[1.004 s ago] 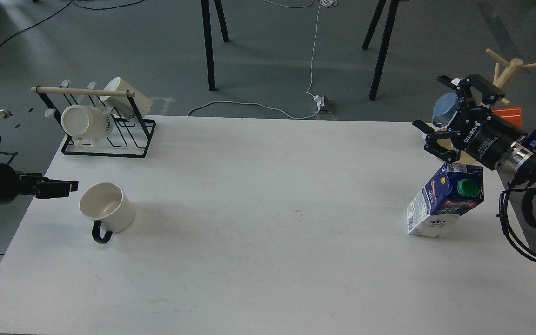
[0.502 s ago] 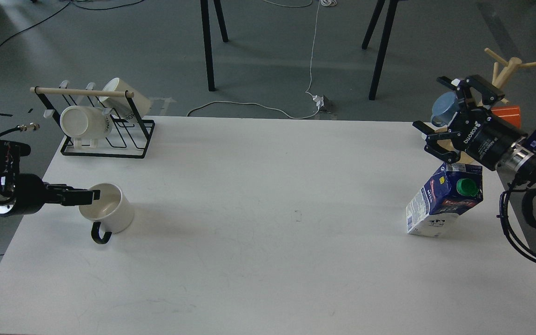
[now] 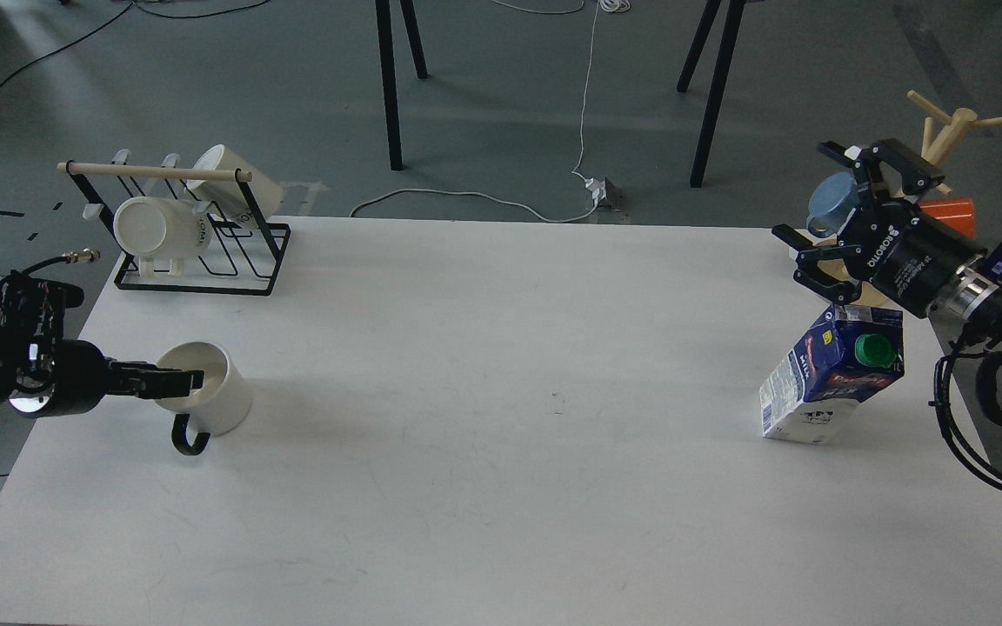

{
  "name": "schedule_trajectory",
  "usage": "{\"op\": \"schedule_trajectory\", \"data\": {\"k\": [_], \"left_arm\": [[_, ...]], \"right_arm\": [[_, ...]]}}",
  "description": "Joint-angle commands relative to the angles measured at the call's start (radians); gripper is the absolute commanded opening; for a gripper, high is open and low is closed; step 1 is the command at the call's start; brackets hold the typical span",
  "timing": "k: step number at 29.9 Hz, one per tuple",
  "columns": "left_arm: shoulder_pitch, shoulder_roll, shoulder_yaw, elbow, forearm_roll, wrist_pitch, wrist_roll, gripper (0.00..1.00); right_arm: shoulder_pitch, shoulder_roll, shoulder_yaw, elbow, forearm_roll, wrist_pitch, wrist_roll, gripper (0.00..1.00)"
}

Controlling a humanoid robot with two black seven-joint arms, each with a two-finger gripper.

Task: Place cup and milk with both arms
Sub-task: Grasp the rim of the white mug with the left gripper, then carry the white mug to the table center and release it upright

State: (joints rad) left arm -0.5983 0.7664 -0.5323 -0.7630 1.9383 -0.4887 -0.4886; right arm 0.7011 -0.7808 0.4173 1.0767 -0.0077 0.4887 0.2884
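My left hand (image 3: 179, 381) reaches over the white mug (image 3: 203, 398) near the bench's left edge, grip unclear; a nudge could tip it. Right hand (image 3: 823, 217), spread wide, hovers above the milk carton (image 3: 827, 376) by the right edge.

Table (image 3: 501, 452): cup (image 3: 205, 398) at 9 o'clock, milk carton (image 3: 831, 374) at 3, well apart. Mug rack (image 3: 192, 226) at 10, behind cup. Peg stand (image 3: 945, 139) on table at 2.

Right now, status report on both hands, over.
Left hand reaching over white ceramic cup, grip unclear. Right hand open above blue milk carton. Nothing in the way.
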Motion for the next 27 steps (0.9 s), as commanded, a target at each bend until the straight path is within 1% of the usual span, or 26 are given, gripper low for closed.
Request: {"op": "schedule_trajectory", "data": {"k": [1,4,8,14,15,16,18,24,27], "left_arm": [[0.0,-0.01,0.0,0.002,0.001,0.0,0.0,0.82],[0.0,-0.012,0.0,0.004,0.001,0.0,0.0,0.75],[0.0,-0.012,0.0,0.002,0.002,0.0,0.0,0.57],[0.0,-0.012,0.026,0.002,0.031,0.0,0.0,0.23],[-0.001,-0.01,0.034,0.002,0.034,0.0,0.0,0.14],[-0.003,-0.01,0.035,0.002,0.033,0.0,0.0,0.04],[-0.014,-0.012,0.038,0.001,0.031,0.0,0.0,0.05],[-0.028,-0.007,0.046,-0.006,0.033,0.002,0.0,0.03],[-0.076,-0.006,0.047,-0.022,0.03,0.0,0.0,0.04]], "right_arm": [[0.0,-0.002,0.0,-0.001,0.0,0.0,0.0,1.0],[0.0,-0.003,0.0,0.0,0.0,0.0,0.0,1.0],[-0.002,-0.003,0.0,0.0,0.0,0.0,0.0,1.0],[-0.003,-0.003,0.0,0.0,0.0,0.0,0.0,1.0],[-0.006,-0.003,0.001,0.0,0.0,0.0,0.0,1.0],[-0.006,-0.003,0.001,0.0,0.0,0.0,0.0,1.0],[-0.006,-0.003,0.001,0.0,0.0,0.0,0.0,1.0],[-0.006,-0.002,0.005,0.0,0.0,0.0,0.0,1.0],[-0.006,0.0,0.006,-0.001,0.0,0.0,0.0,1.0]]}}
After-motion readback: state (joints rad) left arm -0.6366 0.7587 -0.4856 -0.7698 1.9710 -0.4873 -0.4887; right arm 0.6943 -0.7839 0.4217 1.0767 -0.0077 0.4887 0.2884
